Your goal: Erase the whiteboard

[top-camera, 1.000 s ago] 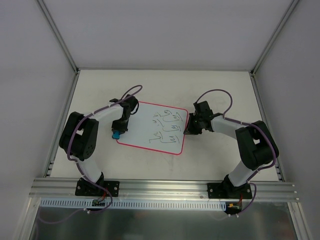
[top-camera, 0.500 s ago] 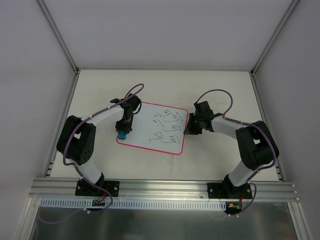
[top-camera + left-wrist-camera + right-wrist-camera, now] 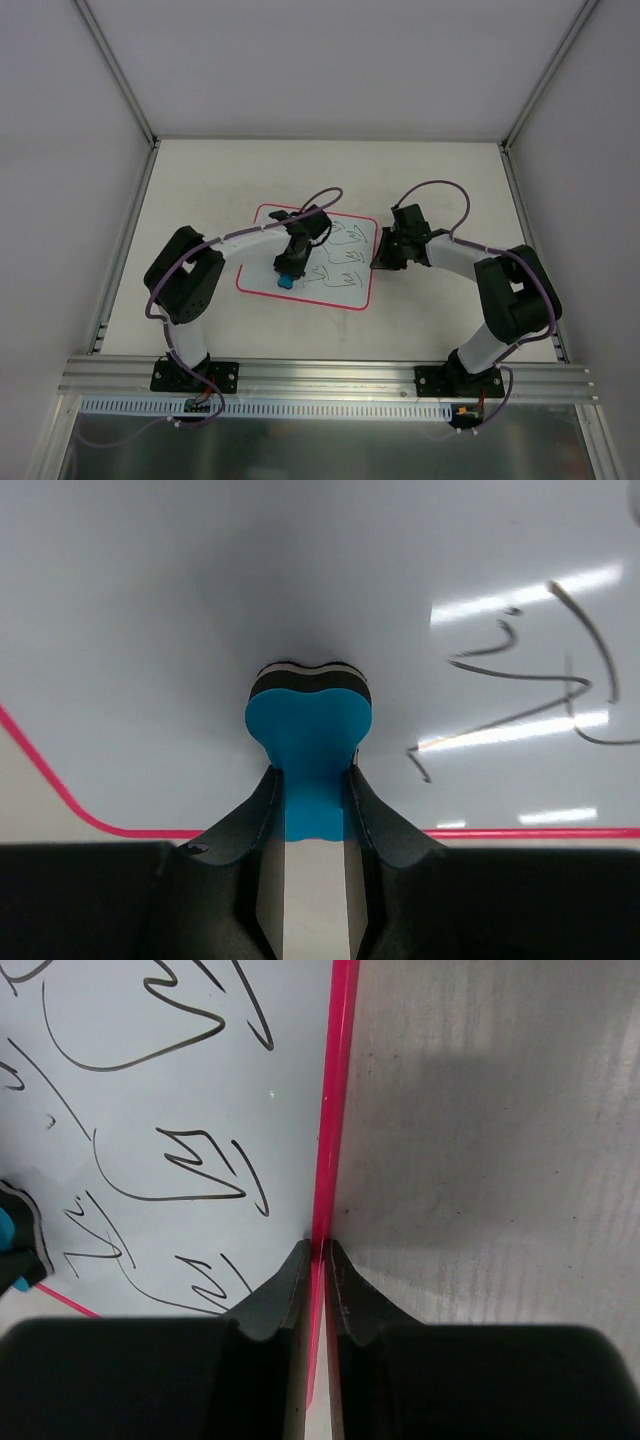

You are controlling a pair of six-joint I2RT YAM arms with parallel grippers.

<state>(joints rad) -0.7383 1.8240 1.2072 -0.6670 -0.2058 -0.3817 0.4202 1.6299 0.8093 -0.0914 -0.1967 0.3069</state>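
The whiteboard, white with a red-pink border, lies flat at mid-table and bears dark scribbles on its right half. My left gripper is shut on a small blue eraser and presses it onto the board's lower middle. In the left wrist view the eraser is squeezed between the fingers, with scribbles to its right. My right gripper is shut on the board's right edge. In the right wrist view the pink edge runs between the closed fingers, the board to its left.
Grey enclosure walls and metal frame rails surround the table. An aluminium rail runs along the near edge by the arm bases. Purple cables loop over both arms.
My left gripper has carried the eraser from the board's left edge rightward to its lower middle; the scribbles are still there. The board has shifted slightly. The right gripper has held still.
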